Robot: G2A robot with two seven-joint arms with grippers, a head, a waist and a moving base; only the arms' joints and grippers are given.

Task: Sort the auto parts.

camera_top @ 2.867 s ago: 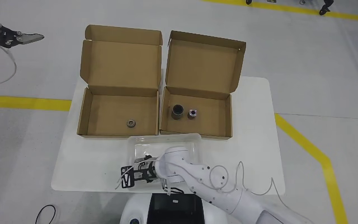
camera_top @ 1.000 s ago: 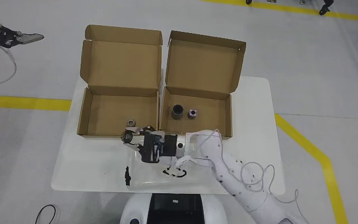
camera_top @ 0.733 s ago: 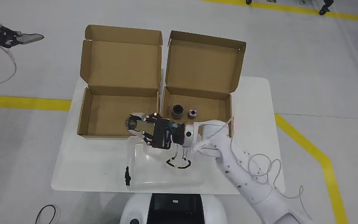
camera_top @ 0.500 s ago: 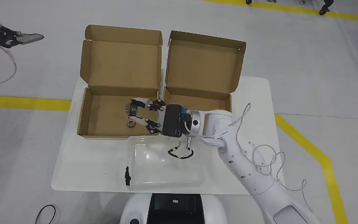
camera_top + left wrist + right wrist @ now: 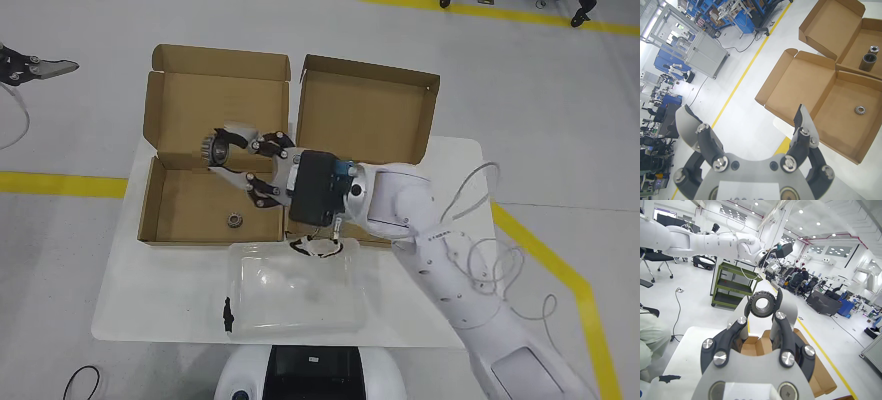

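A: Factory floor with yellow lines, white worktop with two open cardboard boxes on it. Landmark?

B: The bearing box, the one with a small bearing lying on its floor.

A: Why is the right hand up there?

B: Like goes with like, I'd say. The right hand hangs over the bearing box, toward its lid side, and carries a larger roller bearing. That box looks like where it's headed.

A: Grip?

B: Fingers pressed onto the outer ring from both sides, bore facing the wrist camera. It touches nothing else.

A: Other box?

B: The sleeve box sits just beside the bearing box. It holds a dark sleeve and a smaller metal bush, so cylinders stay apart from bearings.

A: Left hand?

B: The left hand is spread wide and empty, well apart from the bearing box, out over the floor. A clear tray sits near the bearing box's front wall.
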